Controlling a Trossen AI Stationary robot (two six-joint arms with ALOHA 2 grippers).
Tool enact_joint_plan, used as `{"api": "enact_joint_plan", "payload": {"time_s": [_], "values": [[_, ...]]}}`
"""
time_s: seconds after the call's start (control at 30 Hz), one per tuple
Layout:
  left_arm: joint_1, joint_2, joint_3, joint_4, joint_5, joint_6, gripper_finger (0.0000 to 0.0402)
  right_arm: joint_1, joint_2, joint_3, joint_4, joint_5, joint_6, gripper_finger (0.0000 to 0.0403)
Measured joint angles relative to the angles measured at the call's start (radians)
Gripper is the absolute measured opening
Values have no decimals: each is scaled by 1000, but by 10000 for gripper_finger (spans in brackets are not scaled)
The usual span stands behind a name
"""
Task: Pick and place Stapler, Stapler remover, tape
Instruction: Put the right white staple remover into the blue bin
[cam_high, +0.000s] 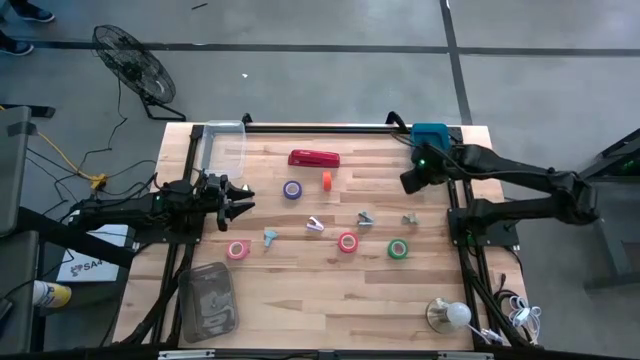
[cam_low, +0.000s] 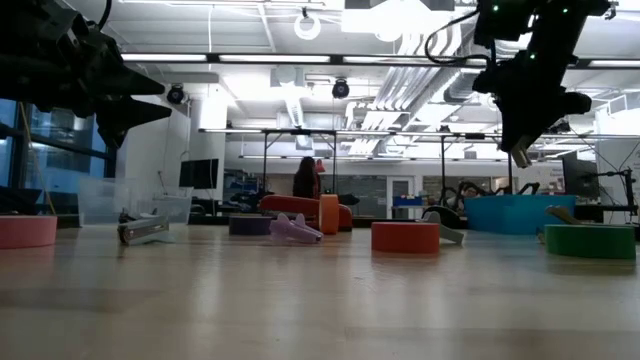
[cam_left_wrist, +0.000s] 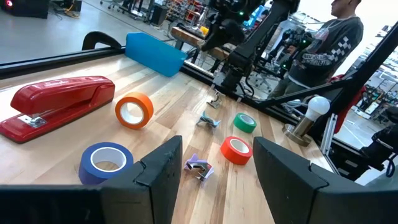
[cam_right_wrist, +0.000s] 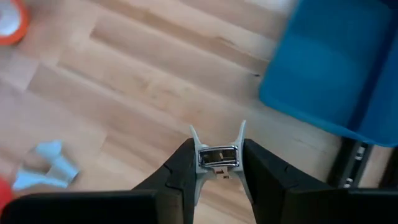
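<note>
Three rolls of tape make the near row on my table (cam_high: 300, 300): pink roll (cam_high: 237, 249) at left, red roll (cam_high: 347, 242) in the middle, green roll (cam_high: 398, 249) at right. Just beyond them, four loose removers lie scattered on the wood, one of them (cam_high: 316, 226) close to centre.

At the left edge, the left gripper (cam_high: 240, 200) waits, raised off the wood, level and pointing right across the table. Its fingers are apart with nothing between them.

Farther on sit a purple roll (cam_high: 292, 190) and an orange roll (cam_high: 327, 180), and behind them the stapler (cam_high: 314, 158) lies untouched near the far edge.

The work in hand is at far right. The right gripper (cam_high: 413, 180) hangs well above the table, tilted downward, fingers clamped on a remover (cam_right_wrist: 217, 157) whose two prongs stick up past the tips. The arm reaches in from the right, elbow bent, with its wrist just short of the blue bin (cam_high: 430, 133) in the far right corner.

I read this as the carry stage for one remover, lifted but not yet dropped. My next move, as I judge it, is to bring the wrist a little farther until the piece is over the bin's opening, not its rim, then part the fingers. The stapler, the tape and the other removers all remain to be picked.
</note>
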Motion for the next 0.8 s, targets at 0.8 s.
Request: {"api": "enact_joint_plan", "payload": {"time_s": [0.8], "values": [[0, 0, 0, 0, 0, 0, 195, -276, 226, 0, 109, 145, 110, 104]]}}
